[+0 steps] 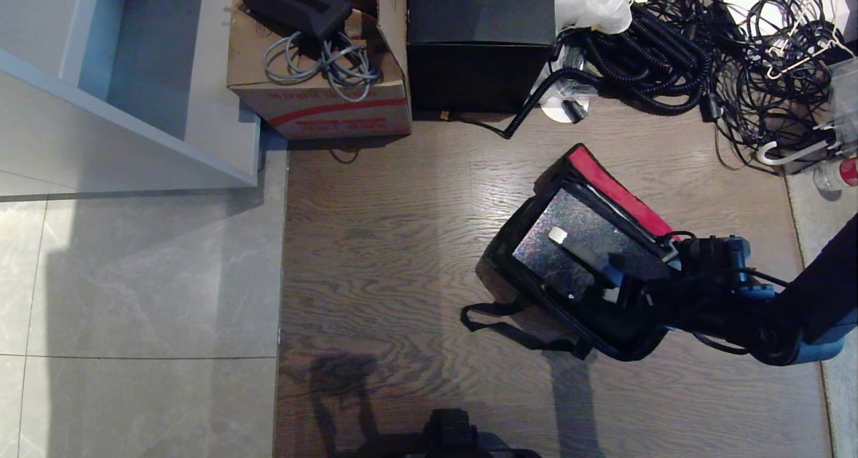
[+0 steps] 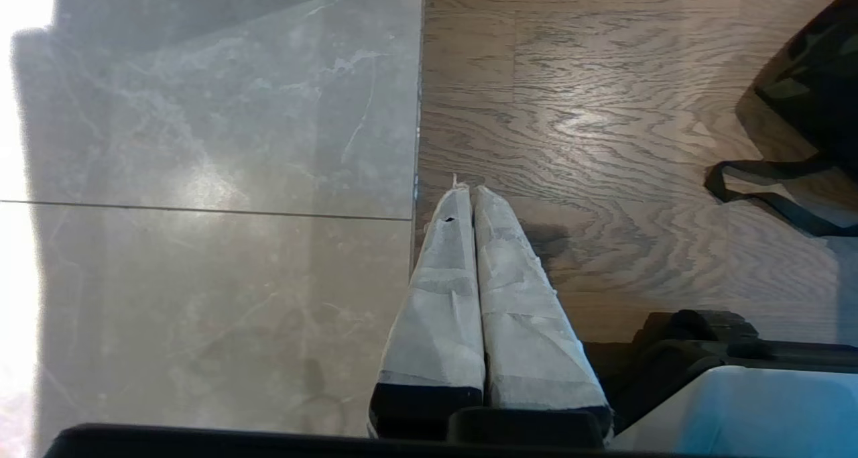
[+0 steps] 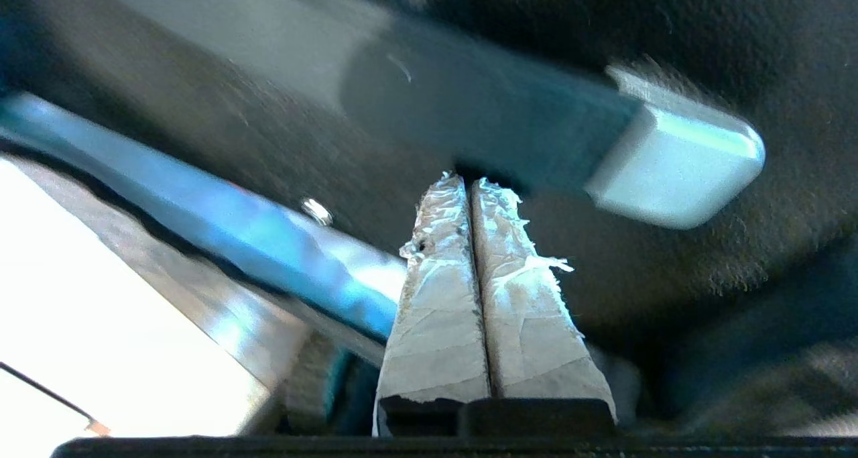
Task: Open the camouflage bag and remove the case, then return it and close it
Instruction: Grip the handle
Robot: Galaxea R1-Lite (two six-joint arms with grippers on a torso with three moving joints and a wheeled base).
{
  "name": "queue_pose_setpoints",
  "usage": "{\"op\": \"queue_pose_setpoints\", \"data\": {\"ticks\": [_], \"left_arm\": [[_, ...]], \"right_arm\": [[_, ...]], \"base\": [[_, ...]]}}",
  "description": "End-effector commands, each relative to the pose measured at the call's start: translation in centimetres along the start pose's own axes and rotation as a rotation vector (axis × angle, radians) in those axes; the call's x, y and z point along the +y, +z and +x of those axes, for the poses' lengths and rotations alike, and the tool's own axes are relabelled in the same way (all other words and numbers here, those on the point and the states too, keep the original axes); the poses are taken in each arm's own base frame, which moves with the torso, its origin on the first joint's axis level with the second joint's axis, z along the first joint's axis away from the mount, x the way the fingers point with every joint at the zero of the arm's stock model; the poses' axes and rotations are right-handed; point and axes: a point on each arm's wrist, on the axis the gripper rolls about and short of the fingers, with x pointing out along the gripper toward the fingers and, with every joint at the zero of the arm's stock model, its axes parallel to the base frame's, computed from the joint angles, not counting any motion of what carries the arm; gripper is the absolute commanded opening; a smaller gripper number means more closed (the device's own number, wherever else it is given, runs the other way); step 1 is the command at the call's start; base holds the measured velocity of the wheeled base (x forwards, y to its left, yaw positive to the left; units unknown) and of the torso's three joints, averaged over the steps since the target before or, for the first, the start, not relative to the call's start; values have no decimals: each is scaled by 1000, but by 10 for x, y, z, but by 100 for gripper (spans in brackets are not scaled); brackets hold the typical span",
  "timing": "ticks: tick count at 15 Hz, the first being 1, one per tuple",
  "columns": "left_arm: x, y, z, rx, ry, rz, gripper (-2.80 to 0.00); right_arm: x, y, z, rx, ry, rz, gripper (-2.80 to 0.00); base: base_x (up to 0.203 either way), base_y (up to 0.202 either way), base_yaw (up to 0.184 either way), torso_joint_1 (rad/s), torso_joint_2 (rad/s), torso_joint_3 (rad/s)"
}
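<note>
The floor fills the head view: wood-grain boards (image 1: 402, 243) across the centre and right, pale stone tiles (image 1: 134, 290) to the 9 o'clock side. Along the 12 o'clock edge stand a brown cardboard box (image 1: 322, 109) carrying grey cables and a black device, and beside it a larger black box (image 1: 479, 42) with a swirl emblem on its lid. From there toward 2 o'clock sprawls a tangle of black cables (image 1: 670, 62).

The camouflage bag (image 1: 499, 260) sits on the wood boards at roughly 4 o'clock from the picture's centre, lid thrown back so that its red inside (image 1: 620, 190) faces up along the far edge. One black strap (image 1: 496, 320) trails on the floor at the bag's 7 o'clock corner. The case (image 1: 576, 233) lies inside the open bag, its glittery top showing, with the strap handle (image 1: 573, 247) and its silver end across it.

The right arm reaches in from the 4 o'clock edge, and the right hand (image 1: 613, 290) is down over the near end of the case. In the right wrist view its taped fingers (image 3: 442, 297) are pressed flat together, clenched on nothing, with their tips just under the handle's silver end (image 3: 677, 169); whether they touch it is unclear.

The left hand (image 2: 472, 196) hangs parked over the seam between tile and wood, its taped fingers likewise clenched together and empty.
</note>
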Motion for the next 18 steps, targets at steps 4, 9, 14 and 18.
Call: {"op": "queue_pose_setpoints", "data": {"ticks": [4, 9, 14, 18], "left_arm": [[0, 0, 0, 0, 1, 0, -280], [0, 0, 0, 0, 1, 0, -280], [0, 0, 0, 0, 1, 0, -280], [0, 0, 0, 0, 1, 0, -280]], "right_arm": [[8, 18, -37, -69, 38, -1, -280], [-33, -5, -95, 69, 4, -208, -280], [-68, -32, -76, 277, -46, -233, -280], [-96, -39, -24, 319, -101, -245, -280]], "base": [[0, 0, 0, 0, 0, 0], [0, 0, 0, 0, 0, 0], [0, 0, 0, 0, 0, 0], [0, 0, 0, 0, 0, 0]]}}
